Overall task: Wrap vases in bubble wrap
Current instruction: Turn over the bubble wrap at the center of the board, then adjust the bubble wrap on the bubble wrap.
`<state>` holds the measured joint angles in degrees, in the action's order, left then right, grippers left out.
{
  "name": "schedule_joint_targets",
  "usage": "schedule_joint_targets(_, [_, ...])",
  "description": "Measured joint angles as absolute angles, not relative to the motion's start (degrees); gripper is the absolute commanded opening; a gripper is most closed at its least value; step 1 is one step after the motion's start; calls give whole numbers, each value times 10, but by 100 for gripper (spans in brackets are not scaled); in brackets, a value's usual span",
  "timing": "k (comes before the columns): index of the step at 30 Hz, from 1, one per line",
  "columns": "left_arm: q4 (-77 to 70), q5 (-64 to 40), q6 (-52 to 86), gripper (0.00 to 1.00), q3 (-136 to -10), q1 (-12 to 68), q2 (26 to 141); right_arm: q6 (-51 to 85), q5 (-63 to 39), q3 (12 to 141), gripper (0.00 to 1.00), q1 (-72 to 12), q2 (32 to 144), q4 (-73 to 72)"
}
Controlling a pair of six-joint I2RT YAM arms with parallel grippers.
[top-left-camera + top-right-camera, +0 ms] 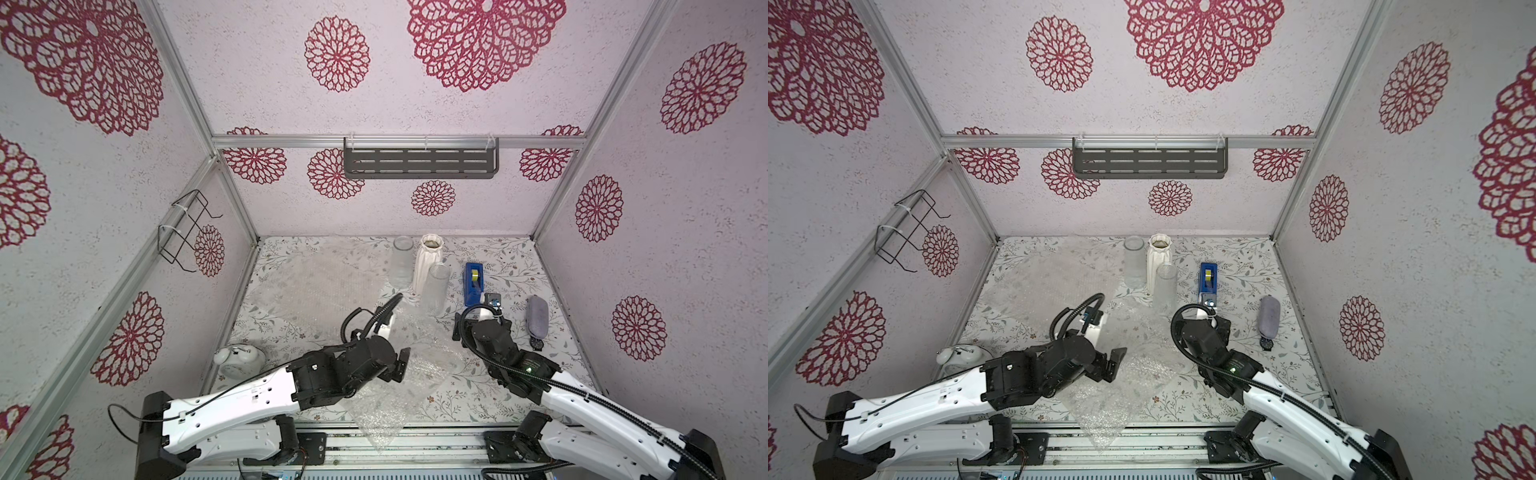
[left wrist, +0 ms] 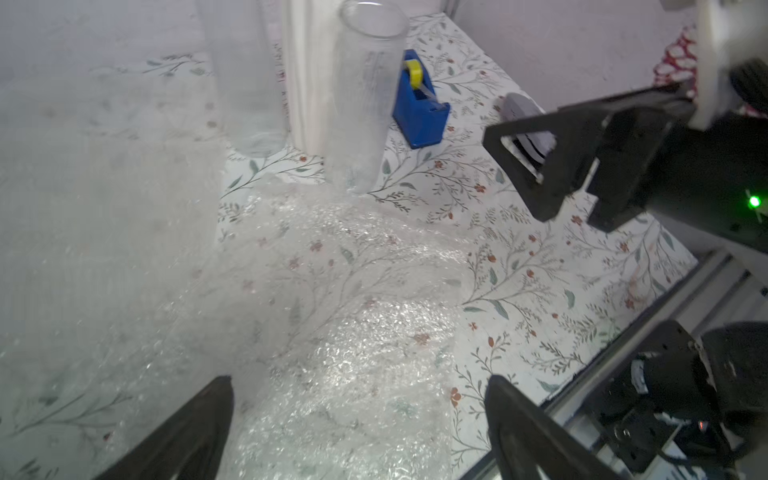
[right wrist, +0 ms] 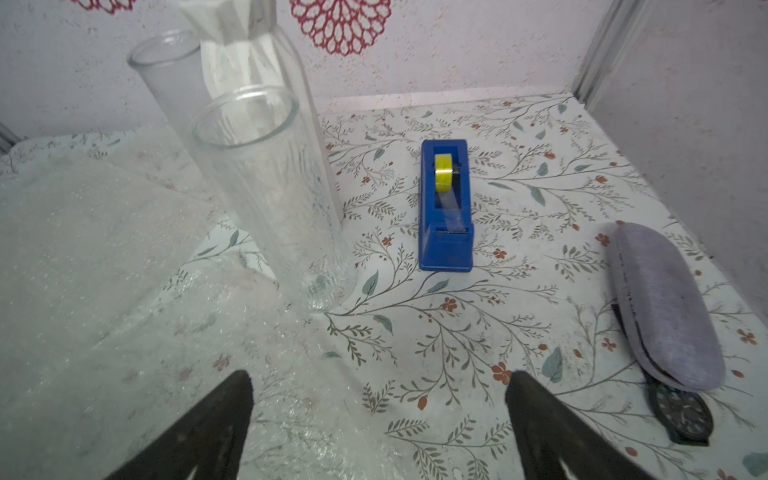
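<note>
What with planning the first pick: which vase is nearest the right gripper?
The clear glass cylinder by the blue tape dispenser; the other cylinder and white vase stand behind.

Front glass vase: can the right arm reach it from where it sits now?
Probably yes. The open right hand faces the front glass vase, which stands upright; only crinkled bubble wrap and bare table lie between them. The blue tape dispenser stands aside, apart from the vase.

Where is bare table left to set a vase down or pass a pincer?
Bare: the strip between the tape dispenser and the grey pouch, and the far corner behind them. Crowded: the three vases stand bunched together, and bubble wrap covers the left and middle.
</note>
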<state>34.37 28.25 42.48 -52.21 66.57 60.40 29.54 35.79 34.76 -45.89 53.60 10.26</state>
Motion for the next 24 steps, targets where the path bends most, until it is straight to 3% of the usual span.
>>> schedule_joint_targets(6, [407,271,648,80,-420,613,617,302,275,357,97,-460,672,71])
schedule_joint_targets(9, [409,243,704,59,-387,597,638,306,241,390,97,-461,755,65])
schedule_joint_targets(11, [385,215,715,54,-366,568,653,305,220,418,97,-461,809,59])
schedule_joint_targets(20, [281,133,676,44,-346,466,782,301,191,442,97,-466,900,62])
schedule_joint_targets(24, [258,123,617,45,-370,407,822,306,184,413,97,-470,899,63])
